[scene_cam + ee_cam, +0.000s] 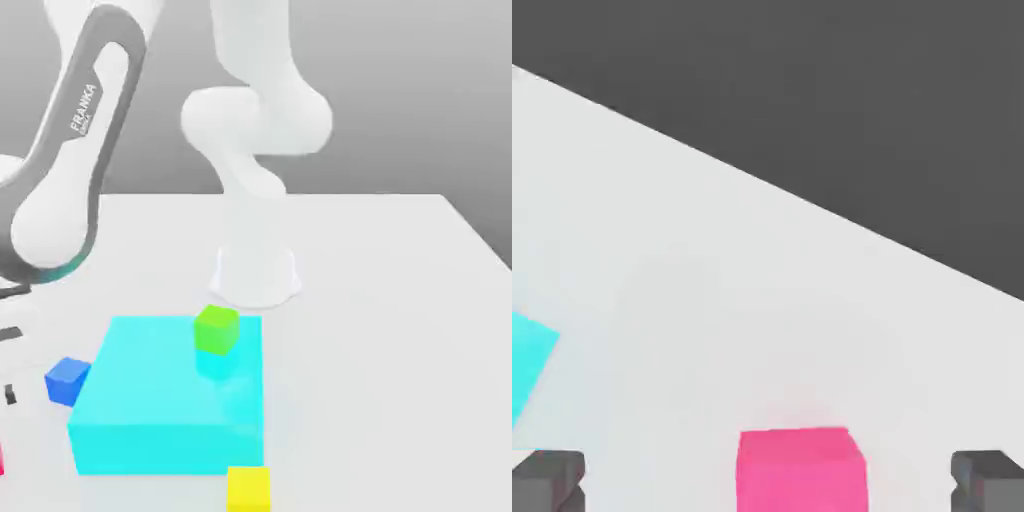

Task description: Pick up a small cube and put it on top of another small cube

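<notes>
Plainly, the small cube (802,470) — flat magenta, unmarked — sits between the wide-open pincer (768,482) fingers, untouched.

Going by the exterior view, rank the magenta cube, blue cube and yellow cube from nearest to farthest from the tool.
1. magenta cube, straight ahead of the open tool.
2. blue cube, at the exterior view's left, beside the cyan block.
3. yellow cube, at the block's front, farther right.
</notes>
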You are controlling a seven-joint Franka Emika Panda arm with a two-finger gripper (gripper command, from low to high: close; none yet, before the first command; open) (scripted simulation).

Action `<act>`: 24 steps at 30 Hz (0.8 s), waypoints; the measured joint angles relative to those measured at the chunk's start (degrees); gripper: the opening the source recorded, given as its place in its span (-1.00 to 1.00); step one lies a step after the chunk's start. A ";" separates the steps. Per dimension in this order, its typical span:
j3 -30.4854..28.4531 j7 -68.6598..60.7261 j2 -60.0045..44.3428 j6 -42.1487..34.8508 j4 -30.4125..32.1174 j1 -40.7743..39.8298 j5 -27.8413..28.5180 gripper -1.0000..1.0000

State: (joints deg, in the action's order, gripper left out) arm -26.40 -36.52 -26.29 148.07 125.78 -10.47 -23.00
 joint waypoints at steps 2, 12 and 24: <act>2.23 -2.33 -4.12 2.71 -1.01 -2.15 -2.21 0.00; 3.70 -3.49 -6.39 4.16 -1.60 -3.45 -3.50 -1.00; 8.30 0.51 2.02 -0.83 0.41 11.81 5.84 -1.00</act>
State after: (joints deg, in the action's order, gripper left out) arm -18.10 -36.01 -24.27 147.23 126.19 1.34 -17.16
